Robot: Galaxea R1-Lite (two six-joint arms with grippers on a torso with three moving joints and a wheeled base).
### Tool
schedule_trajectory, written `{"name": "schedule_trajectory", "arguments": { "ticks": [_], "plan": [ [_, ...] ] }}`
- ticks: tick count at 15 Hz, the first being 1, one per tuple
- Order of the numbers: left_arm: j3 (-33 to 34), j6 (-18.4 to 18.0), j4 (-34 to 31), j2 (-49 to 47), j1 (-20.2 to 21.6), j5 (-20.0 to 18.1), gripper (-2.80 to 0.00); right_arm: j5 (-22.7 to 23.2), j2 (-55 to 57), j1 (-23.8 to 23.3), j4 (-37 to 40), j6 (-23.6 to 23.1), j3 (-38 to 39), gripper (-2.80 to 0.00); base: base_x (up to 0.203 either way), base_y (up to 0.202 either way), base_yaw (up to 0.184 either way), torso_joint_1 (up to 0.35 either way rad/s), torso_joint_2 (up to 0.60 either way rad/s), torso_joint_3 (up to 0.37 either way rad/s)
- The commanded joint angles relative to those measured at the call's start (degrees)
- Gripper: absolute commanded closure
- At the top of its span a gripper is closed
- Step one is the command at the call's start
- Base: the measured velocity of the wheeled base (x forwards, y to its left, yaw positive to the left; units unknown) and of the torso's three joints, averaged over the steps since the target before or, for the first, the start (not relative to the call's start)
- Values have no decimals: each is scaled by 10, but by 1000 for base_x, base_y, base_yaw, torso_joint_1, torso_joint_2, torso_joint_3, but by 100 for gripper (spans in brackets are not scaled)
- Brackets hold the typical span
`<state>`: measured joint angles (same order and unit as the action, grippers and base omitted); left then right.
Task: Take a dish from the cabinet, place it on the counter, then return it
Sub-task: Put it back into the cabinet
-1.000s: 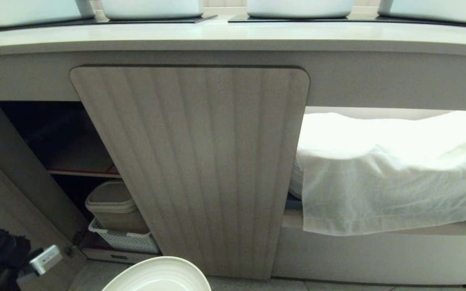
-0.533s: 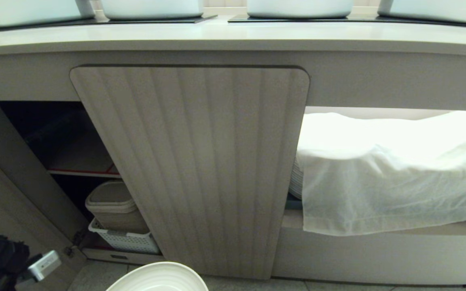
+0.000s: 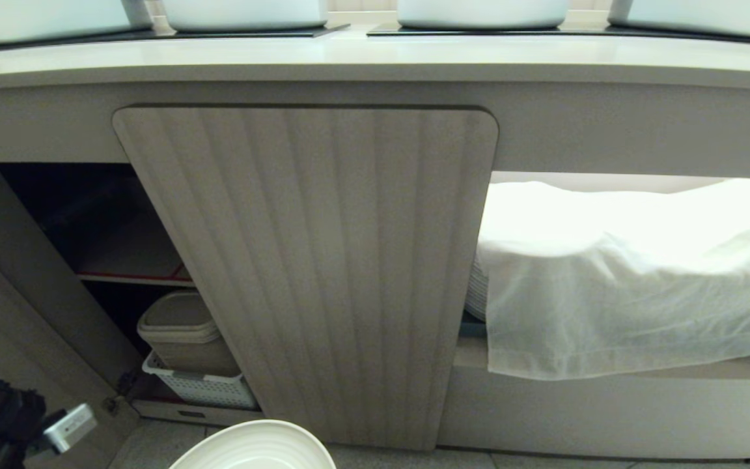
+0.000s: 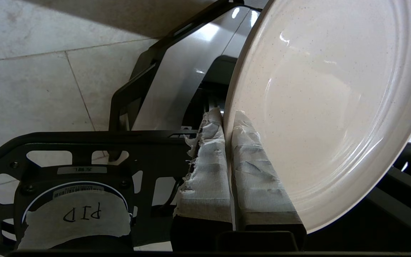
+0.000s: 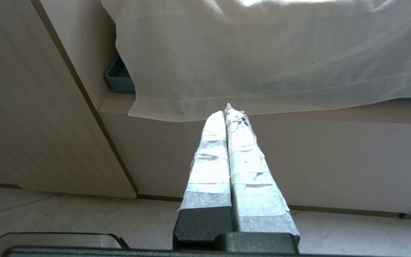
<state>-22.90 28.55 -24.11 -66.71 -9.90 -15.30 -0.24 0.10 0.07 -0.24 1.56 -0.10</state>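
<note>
Dish (image 4: 326, 107) rim pinched by left gripper (image 4: 227, 117); right gripper (image 5: 227, 112) clenched, holding nothing

Landmark: closed middle door (image 3: 310, 273) of the cabinet. Above it, the counter (image 3: 375, 62), bowls (image 3: 245, 13) on top. Left of it, open compartment holding a shelf (image 3: 134, 277), lidded bin (image 3: 183, 332) in a basket (image 3: 202, 387) beneath. Right of it, cloth (image 3: 622, 286) draped over stacked plates (image 3: 477, 290). Before it, low, the dish (image 3: 258, 448).

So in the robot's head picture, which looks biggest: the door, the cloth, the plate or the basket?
Largest to smallest, as they look:
1. door
2. cloth
3. plate, though it is cut off at the bottom edge and near the camera, so I'm unsure.
4. basket, which is partly hidden.
</note>
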Motion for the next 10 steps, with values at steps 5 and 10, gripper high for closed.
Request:
{"name": "schedule_trajectory", "arguments": {
  "ticks": [5,10],
  "plan": [
    [4,2,12,-4,1,-2,0,0,0,0,0,0,0,0,0,0,0,0,0,0],
    [8,1,13,-5,1,-2,0,0,0,0,0,0,0,0,0,0,0,0,0,0]
  ]
}}
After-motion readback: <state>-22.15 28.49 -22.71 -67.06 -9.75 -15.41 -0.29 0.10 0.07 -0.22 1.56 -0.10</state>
